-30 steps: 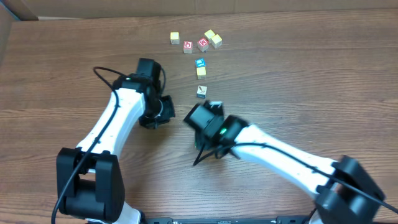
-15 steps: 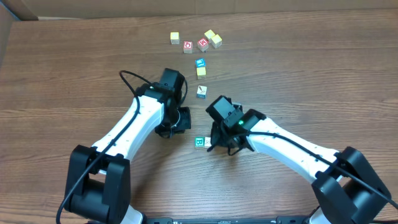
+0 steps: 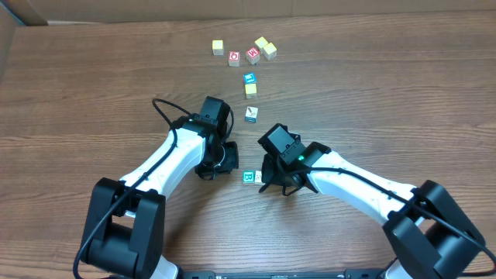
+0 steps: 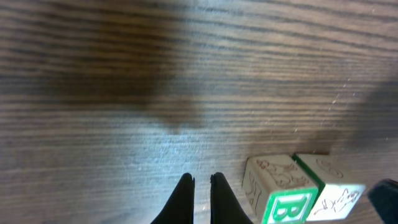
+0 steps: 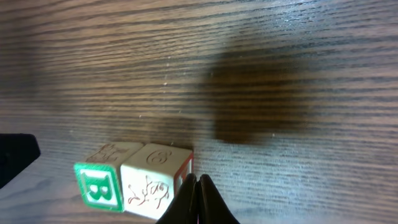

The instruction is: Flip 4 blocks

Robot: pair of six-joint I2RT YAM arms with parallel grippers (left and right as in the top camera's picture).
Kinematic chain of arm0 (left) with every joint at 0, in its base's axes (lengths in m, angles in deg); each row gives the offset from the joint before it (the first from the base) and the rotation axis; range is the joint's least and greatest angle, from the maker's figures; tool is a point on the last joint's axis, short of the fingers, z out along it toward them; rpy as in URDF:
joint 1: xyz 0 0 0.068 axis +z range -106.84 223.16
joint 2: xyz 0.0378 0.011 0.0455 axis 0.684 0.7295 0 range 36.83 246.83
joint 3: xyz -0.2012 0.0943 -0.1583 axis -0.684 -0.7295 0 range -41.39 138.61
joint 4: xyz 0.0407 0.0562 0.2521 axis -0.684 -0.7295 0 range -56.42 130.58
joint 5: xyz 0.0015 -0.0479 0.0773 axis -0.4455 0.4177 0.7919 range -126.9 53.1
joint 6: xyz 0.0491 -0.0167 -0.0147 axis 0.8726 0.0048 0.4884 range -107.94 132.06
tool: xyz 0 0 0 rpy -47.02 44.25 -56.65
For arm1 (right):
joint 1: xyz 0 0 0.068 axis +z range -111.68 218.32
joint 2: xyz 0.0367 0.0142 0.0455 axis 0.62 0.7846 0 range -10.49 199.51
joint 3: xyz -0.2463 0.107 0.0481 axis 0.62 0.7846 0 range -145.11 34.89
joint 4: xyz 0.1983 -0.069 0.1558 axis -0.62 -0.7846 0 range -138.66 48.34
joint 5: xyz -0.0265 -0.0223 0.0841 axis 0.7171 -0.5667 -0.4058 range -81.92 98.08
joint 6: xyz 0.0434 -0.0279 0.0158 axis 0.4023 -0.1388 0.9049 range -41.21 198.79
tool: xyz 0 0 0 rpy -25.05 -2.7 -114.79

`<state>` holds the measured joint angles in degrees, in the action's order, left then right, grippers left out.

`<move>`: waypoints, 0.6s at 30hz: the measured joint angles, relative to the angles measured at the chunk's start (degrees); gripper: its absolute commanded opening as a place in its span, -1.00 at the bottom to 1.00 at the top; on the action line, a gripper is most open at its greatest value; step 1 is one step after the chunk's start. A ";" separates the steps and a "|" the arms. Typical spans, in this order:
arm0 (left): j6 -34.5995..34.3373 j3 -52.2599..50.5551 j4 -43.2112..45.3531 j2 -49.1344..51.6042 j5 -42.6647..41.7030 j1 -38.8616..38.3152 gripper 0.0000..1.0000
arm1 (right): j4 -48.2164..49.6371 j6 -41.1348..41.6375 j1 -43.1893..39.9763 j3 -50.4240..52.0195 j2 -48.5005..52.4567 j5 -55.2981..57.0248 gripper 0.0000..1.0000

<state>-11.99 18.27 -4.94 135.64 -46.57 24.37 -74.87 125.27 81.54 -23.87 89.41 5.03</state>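
beside the green block (image 3: 249, 177) — left gripper (image 4: 200, 186) at 9 o'clock, right gripper (image 5: 197, 186) at 3 — jaws were together; it seemed light, hard: pinch flat sides.

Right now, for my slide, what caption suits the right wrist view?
Shut right gripper beside the cream block, which touches the green B block, on a wooden table.

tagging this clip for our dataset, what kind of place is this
Most likely a robotics lab or data-collection bench: a left arm and right arm reach over a wood-grain table, small alphabet blocks lie scattered on it, and what looks like cardboard lines its far edge.
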 measured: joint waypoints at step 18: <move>-1.36 -4.68 6.95 0.00 -4.31 -2.97 -0.92 | 2.32 0.02 0.00 0.02 1.88 0.04 -0.92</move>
<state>-13.35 13.59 2.01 135.64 -50.88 21.40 -72.56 125.29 81.54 -23.85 91.28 5.07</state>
